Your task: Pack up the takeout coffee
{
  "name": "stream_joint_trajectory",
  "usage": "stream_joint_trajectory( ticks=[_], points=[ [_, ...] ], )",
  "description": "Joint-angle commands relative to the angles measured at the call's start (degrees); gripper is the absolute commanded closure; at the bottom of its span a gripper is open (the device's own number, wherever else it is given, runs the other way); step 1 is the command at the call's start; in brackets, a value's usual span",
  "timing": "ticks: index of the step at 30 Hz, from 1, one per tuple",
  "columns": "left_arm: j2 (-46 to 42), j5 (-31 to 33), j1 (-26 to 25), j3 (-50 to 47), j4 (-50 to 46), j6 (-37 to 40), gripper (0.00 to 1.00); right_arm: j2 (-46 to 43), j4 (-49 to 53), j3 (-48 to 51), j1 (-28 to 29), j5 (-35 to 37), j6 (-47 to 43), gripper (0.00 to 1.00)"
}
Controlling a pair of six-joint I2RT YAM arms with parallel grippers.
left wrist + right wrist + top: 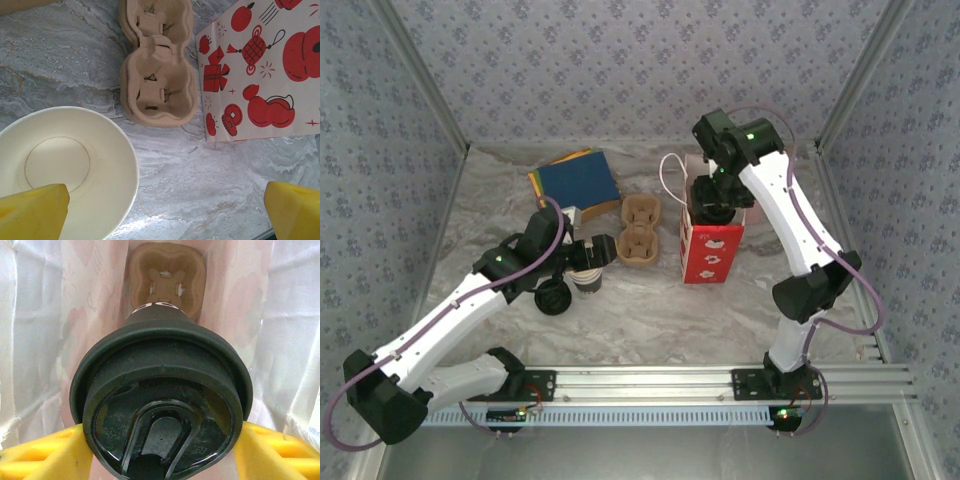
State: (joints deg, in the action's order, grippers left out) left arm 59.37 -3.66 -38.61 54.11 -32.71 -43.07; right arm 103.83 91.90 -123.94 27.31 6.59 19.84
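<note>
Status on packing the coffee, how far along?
Done: the takeout coffee is lidded and sits between the walls of the red-and-white bag. In hand: the right gripper grips it at the lid, above the cardboard carrier at the bag's bottom. Left: seat it, release. The left gripper hangs open over an empty cup.

On the takeout coffee [160, 320] you see a lid [160, 390] of black plastic, smooth, with a soft shine. The fingers [42, 455] of the right gripper [160, 445] beside it look like matt yellow plastic, a little grainy. The bag [260, 70] is printed paper, matt outside. The cup carrier [157, 60] is moulded brown pulp, rough and fibrous. The open cup [70, 165] is smooth cream paper inside. The table cover [210, 175] has a marble pattern, slight gloss and wrinkles. The rail [650, 380] is ribbed bare metal.
</note>
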Motion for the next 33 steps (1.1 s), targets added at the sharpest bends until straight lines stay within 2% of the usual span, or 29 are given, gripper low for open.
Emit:
stream_joint_trajectory(
  ticks=[1,12,24,33],
  points=[
    [-0.1,-1.3,0.5,0.0,1.9,1.2,0.00,1.2,9.0,0.3,0.6,-0.4,-0.7,0.30],
    [1.8,-2.3,0.7,2.6,1.8,3.8,0.00,2.6,10.1,1.7,0.4,-0.7,-0.2,0.30],
    [3.8,-1.9,0.9,10.0,-0.9,6.3,0.00,4.4,11.2,1.6,-1.0,-3.3,3.8,0.30],
    [3.6,-3.5,1.0,11.9,-1.2,7.8,0.00,4.8,11.2,3.3,-2.3,-4.5,6.9,0.29]
  ],
)
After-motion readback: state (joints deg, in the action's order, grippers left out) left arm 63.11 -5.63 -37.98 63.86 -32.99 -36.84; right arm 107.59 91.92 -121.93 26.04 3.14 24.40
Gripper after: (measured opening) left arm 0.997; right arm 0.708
